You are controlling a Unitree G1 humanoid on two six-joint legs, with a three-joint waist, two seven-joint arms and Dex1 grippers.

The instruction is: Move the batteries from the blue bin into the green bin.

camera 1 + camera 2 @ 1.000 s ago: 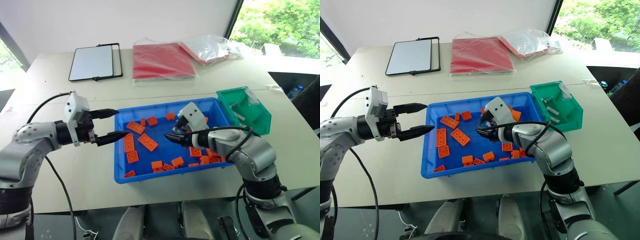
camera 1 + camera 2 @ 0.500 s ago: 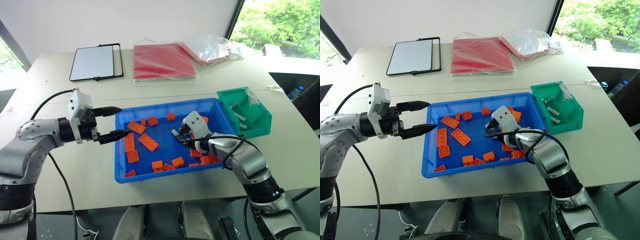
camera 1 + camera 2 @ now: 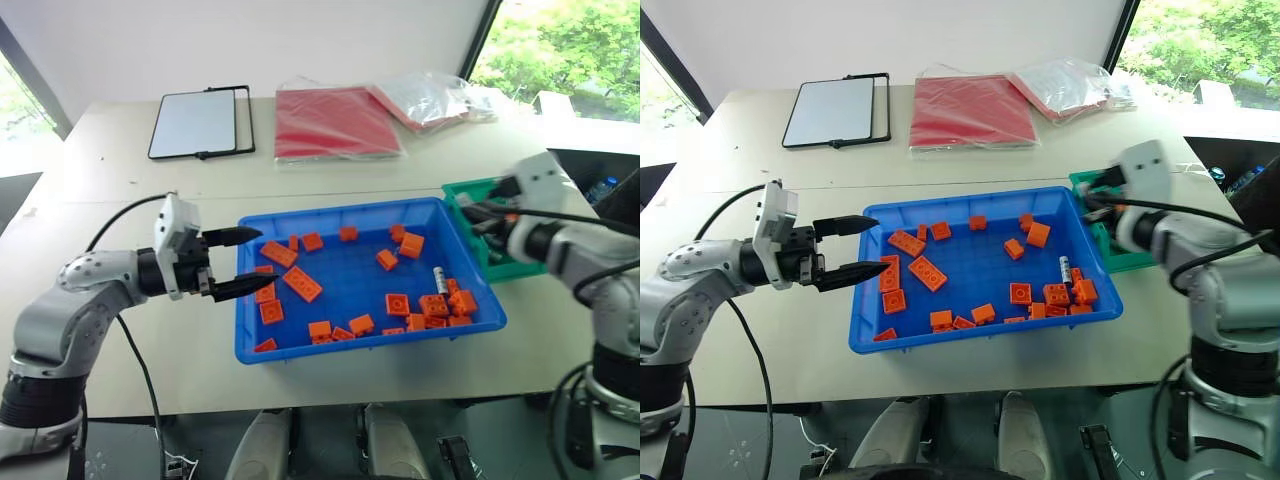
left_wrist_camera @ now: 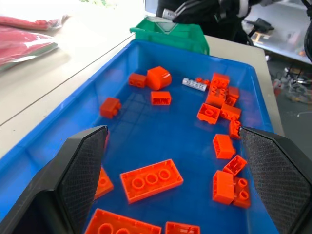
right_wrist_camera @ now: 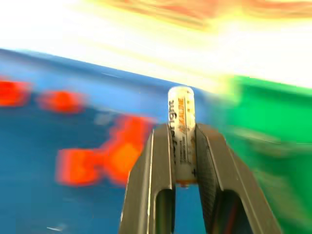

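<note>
My right gripper (image 5: 184,146) clamps one silver-grey cylindrical battery (image 5: 181,129) above the small green plastic bin (image 3: 497,262). The wide blue plastic tray (image 3: 345,350) holds scattered orange toy bricks (image 3: 301,284) and another battery (image 3: 438,279). My left gripper (image 3: 250,261) stands open at its left rim.
</note>
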